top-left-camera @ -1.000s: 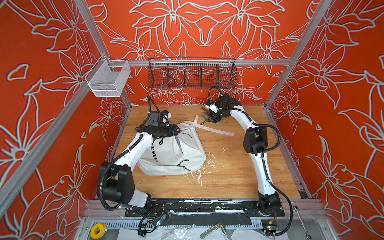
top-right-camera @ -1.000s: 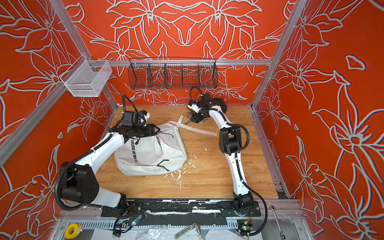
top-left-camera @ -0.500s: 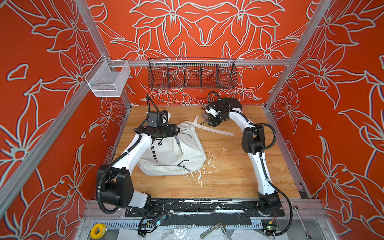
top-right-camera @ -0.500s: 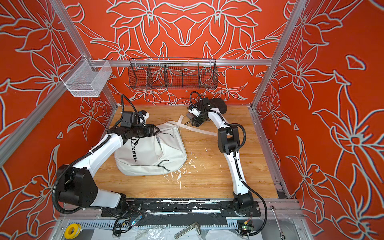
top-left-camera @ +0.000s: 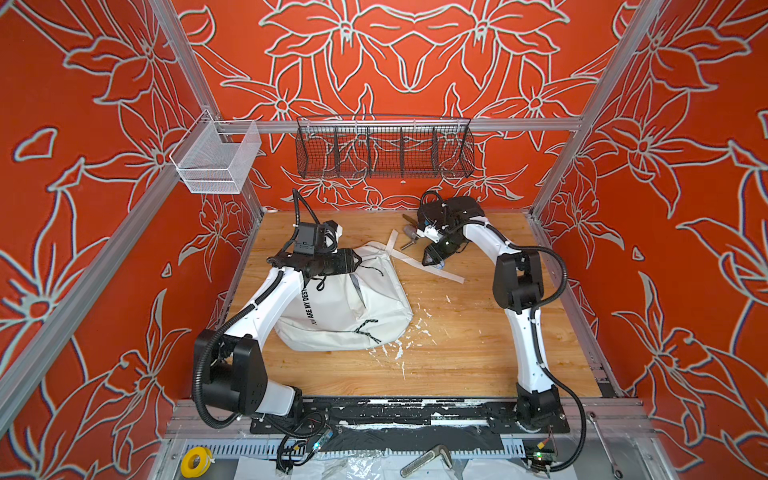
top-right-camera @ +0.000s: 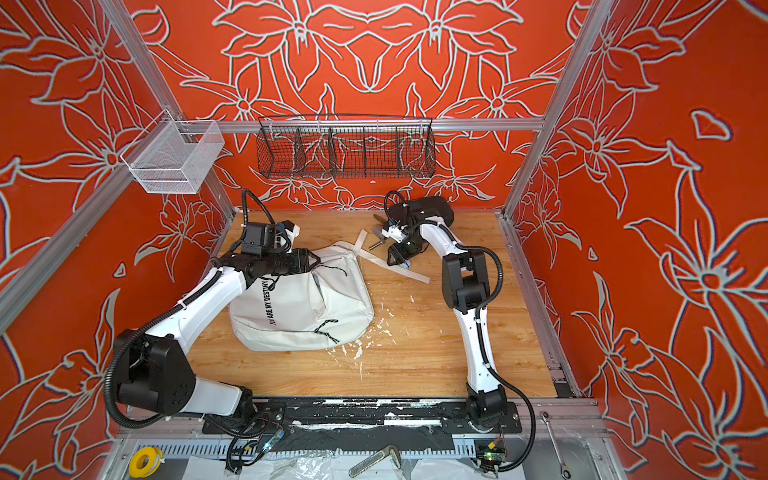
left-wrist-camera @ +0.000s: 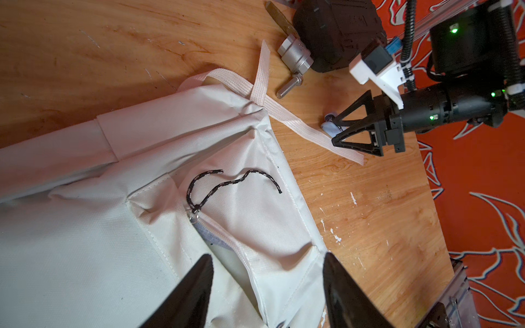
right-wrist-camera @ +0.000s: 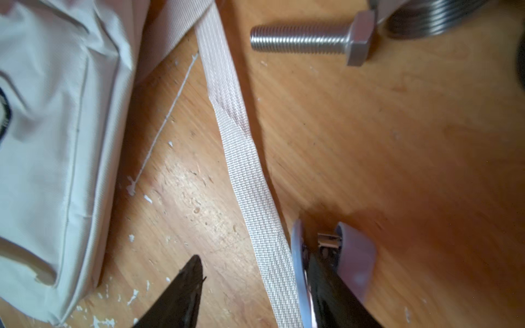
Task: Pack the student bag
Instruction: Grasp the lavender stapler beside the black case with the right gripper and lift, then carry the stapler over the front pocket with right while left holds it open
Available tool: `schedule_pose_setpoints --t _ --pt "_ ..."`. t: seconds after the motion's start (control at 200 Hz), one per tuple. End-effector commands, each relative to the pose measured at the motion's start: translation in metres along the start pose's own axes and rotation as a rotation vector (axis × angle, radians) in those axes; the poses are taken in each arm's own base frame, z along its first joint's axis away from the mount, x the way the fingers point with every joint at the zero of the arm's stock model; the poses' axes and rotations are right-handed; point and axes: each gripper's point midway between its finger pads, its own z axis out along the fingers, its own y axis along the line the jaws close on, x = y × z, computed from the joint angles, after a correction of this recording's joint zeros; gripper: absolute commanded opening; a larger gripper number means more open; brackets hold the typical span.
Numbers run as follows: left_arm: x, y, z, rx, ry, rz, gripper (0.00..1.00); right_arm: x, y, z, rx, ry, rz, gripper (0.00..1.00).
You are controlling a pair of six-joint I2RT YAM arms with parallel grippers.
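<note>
while student bag (top-left-camera: 345, 309) pocket gapes, left end effector (left-wrist-camera: 267, 258) and right end effector (right-wrist-camera: 252, 258) half-open, empty.

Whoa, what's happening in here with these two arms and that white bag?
Two robot arms are working on a white backpack that lies on the wooden table. The left claw hangs spread open over the bag's front pocket, which looks partly unzipped. The right claw, also open, is down by the bag's loose strap, right at a small lavender thing; nothing looks gripped. A bolt lies nearby, untouched.
</note>
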Motion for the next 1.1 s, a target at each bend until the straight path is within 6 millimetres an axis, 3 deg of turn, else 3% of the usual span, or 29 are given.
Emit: schedule_pose_setpoints --t 0.0,0.11,0.31,0.64,0.836,0.981,1.096 --pt "0.005 -0.003 -0.004 0.024 0.005 -0.002 0.62 -0.038 0.004 -0.041 0.098 -0.18 -0.005 0.64" --pt "0.008 -0.003 -0.007 0.024 -0.007 0.0 0.62 -0.028 -0.008 -0.037 0.162 -0.154 -0.018 0.67" --pt "0.009 -0.003 -0.013 0.016 -0.028 0.007 0.62 0.001 -0.028 -0.011 0.221 0.004 -0.009 0.69" --pt "0.01 -0.003 -0.013 0.014 -0.025 0.005 0.63 0.015 -0.05 0.011 0.298 0.078 -0.003 0.71" --pt "0.007 -0.003 -0.013 0.013 -0.026 0.009 0.63 0.026 -0.052 0.023 0.284 0.124 0.003 0.64" --pt "0.005 -0.004 -0.011 0.016 -0.022 0.008 0.63 0.024 -0.047 0.021 0.266 0.11 -0.001 0.5" --pt "0.004 -0.005 -0.008 0.023 -0.016 0.006 0.63 0.021 -0.043 0.018 0.252 0.102 -0.007 0.45"
